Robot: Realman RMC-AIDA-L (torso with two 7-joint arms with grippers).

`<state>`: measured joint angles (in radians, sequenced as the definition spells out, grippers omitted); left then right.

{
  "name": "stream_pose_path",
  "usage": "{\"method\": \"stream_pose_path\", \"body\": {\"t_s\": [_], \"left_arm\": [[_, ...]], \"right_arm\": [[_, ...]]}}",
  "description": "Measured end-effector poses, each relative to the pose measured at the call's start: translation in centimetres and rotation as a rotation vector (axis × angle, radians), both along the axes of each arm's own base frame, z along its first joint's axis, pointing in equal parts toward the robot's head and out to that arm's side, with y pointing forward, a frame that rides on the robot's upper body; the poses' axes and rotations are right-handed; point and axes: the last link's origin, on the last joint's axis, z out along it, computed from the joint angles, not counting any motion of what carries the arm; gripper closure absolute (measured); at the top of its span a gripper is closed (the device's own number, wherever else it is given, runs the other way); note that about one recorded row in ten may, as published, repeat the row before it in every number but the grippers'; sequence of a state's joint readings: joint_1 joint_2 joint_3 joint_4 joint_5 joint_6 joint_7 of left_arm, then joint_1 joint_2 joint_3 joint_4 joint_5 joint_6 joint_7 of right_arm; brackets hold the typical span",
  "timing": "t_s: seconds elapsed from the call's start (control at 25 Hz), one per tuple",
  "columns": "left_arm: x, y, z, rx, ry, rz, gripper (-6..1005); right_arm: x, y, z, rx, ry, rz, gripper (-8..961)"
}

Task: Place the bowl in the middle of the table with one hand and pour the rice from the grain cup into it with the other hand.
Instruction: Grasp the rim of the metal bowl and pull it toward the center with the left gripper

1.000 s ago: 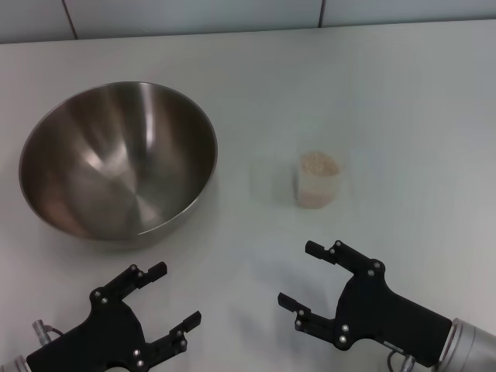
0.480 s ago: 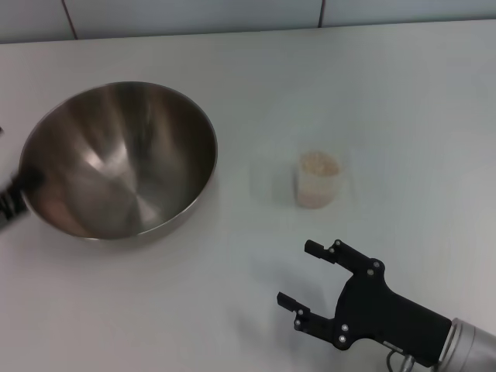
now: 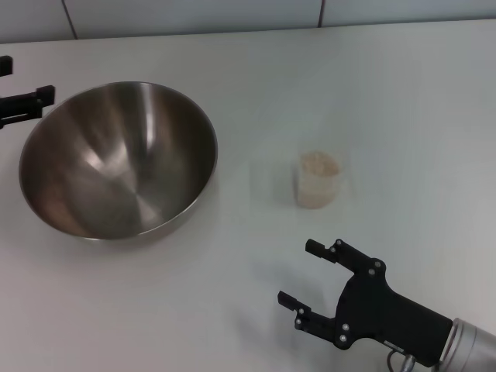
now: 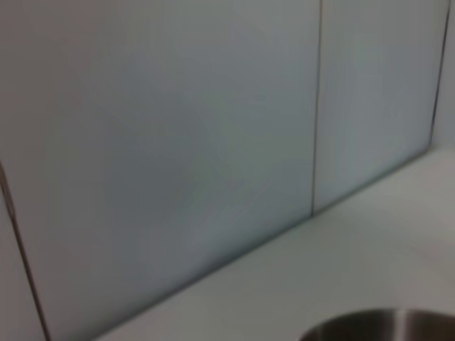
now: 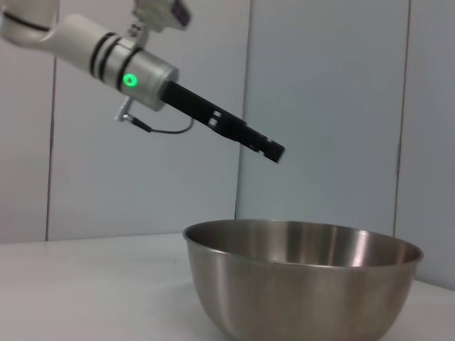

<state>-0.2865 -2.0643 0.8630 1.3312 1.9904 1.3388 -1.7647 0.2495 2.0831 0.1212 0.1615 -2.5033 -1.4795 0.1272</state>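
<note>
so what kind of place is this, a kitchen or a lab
Probably a lab test bench, not a kitchen: a plain white table against bare pale wall panels, holding only a steel bowl and a cup of rice.

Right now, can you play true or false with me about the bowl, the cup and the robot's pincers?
1. The bowl is empty. True.
2. The cup lies tipped on its side. False: it stands upright with rice in it.
3. The right pincer holds the cup. False: it is open, apart from the cup, nearer the robot.
4. The left pincer is by the bowl's far left rim. True: in the right wrist view it hangs above the rim, not touching.
5. The cup sits inside the bowl. False: it stands on the table, to the bowl's right.
</note>
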Motion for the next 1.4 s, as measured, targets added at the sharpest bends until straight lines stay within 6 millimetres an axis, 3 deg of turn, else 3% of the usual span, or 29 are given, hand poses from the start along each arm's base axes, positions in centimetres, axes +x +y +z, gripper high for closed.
{"method": "stream_pose_path", "body": {"t_s": [0.32,0.56,1.32,1.4], "left_arm": [[1.7,4.5,-2.5,-0.127,0.24,0.119,305],[1.3,6.2,-4.6,-0.185,0.35,0.16,321],[0.8,6.6,-5.9,-0.224,0.464,0.162,372],[1.0,6.7,-6.0,-0.23,0.468,0.155,471]], "right_arm": [[0.0,0.0,0.0,0.002,0.001,0.001,191],[0.0,-0.1,0.1,0.002,0.004,0.003,191],[-0.1,0.0,0.2,0.005,0.008,0.009,191],[-0.1,0.0,0.2,0.006,0.011,0.011,191]]}}
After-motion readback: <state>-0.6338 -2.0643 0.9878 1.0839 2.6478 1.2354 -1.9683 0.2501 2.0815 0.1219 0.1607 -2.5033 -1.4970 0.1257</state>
